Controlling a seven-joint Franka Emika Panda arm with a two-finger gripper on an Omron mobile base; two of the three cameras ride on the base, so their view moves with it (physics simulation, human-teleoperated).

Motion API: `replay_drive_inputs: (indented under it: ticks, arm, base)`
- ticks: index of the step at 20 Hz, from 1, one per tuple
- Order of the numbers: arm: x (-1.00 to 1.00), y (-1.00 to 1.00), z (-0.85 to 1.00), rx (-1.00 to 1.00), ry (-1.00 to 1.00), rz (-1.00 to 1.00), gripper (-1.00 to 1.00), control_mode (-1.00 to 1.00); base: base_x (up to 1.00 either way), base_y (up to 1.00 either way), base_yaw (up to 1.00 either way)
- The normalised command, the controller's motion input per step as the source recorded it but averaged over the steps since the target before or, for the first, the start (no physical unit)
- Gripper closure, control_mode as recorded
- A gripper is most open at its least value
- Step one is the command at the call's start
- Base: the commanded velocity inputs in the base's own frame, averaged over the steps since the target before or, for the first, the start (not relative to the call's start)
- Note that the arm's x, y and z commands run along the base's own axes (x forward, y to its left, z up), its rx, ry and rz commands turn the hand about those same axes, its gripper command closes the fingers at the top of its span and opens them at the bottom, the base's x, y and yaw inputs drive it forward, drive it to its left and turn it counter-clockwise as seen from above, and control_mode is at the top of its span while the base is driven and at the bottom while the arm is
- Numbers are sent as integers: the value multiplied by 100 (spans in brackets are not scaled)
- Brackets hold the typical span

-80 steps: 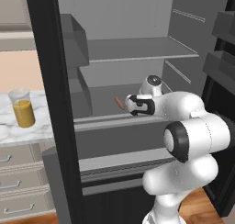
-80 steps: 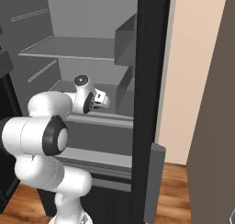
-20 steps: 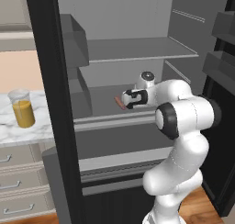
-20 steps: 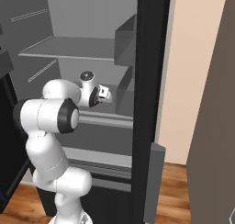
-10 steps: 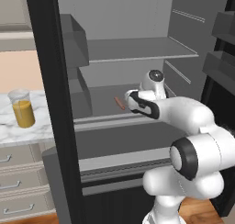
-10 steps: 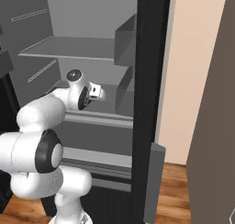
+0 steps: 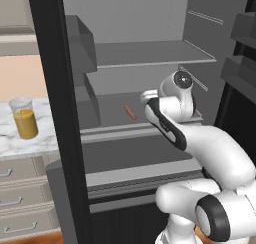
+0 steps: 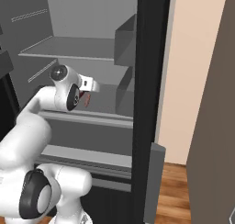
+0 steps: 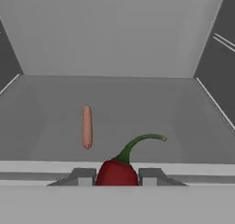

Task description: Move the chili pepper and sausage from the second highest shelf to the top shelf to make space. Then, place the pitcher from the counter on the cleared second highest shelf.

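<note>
We have drawn our gripper (image 9: 117,177), clamped on the chili pepper (image 9: 117,170), back from the sausage (image 9: 86,126), ready to lift toward the top shelf (image 7: 150,53).

Glossy chili pepper (image 9: 117,171); matt grey shelf (image 9: 151,113).

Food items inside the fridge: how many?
2. The sausage lies loose on the second highest shelf; the chili pepper sits between the pincer's fingers. Others may be hidden.

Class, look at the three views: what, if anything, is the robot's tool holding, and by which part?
The tool holds the chili pepper, gripped across its red body, with the green stem free and curling forward.
</note>
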Motion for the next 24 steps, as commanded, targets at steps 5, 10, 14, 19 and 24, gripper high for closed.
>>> replay_drive_inputs:
  ticks: [5,10,14,19,24]
  arm:
    - [-19,1,98,0,-15,0,100,-100]
    - [-4,0,92,0,-14,0,100,-100]
    - [0,0,79,0,-7,0,100,-100]
    - [16,0,62,0,-1,0,100,-100]
    - [40,0,24,0,0,0,100,-100]
  base:
    - [0,0,0]
    - [0,0,0]
    - [0,0,0]
    - [0,0,0]
    - [0,0,0]
